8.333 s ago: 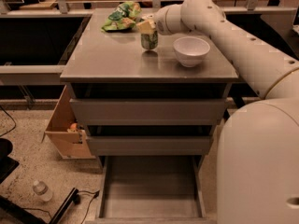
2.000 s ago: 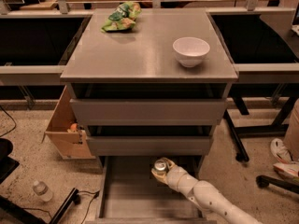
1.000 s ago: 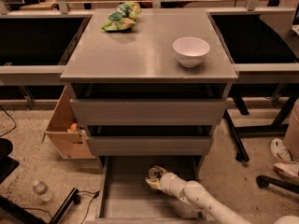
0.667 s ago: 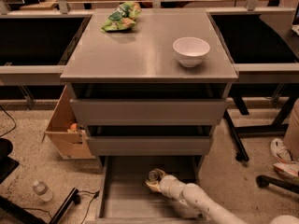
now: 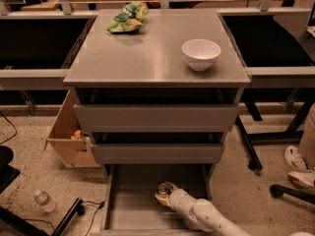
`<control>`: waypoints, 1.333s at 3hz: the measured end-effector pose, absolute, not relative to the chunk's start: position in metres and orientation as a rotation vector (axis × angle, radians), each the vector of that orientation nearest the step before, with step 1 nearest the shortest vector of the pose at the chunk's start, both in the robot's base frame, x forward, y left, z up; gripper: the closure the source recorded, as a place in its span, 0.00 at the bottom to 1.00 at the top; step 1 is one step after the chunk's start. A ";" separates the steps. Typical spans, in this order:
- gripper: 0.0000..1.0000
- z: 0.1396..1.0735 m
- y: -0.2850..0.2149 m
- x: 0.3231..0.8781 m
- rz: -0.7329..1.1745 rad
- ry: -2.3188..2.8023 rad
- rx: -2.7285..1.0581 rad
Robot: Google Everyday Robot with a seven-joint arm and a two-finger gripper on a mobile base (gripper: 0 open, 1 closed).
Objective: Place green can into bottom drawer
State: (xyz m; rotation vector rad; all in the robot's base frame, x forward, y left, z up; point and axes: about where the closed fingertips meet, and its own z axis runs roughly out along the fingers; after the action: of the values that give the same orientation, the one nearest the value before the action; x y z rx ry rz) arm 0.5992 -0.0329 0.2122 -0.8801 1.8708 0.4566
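Gripper (image 5: 162,195), green can (image 5: 164,187) still in bottom drawer (image 5: 132,203)

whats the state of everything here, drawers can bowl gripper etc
bottom drawer: pulled open
two upper drawers: pushed in
green can: upright, inside bottom drawer
gripper: low in bottom drawer, at the can
white bowl: upright on cabinet top
snack bag: lying on cabinet top

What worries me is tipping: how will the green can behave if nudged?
Seemingly upright at the gripper inside the bottom drawer, the green can probably stands steady; if tipped, its round body would likely roll on the flat floor.
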 end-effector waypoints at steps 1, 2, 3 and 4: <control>0.81 0.212 -0.033 0.599 0.457 1.871 -0.880; 0.58 0.212 -0.033 0.599 0.457 1.871 -0.880; 0.34 0.212 -0.033 0.599 0.457 1.871 -0.880; 0.04 0.212 -0.033 0.599 0.457 1.871 -0.880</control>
State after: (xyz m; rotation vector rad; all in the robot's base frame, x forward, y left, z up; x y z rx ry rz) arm 0.5992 -0.0328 0.2122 -0.8800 1.8708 0.4568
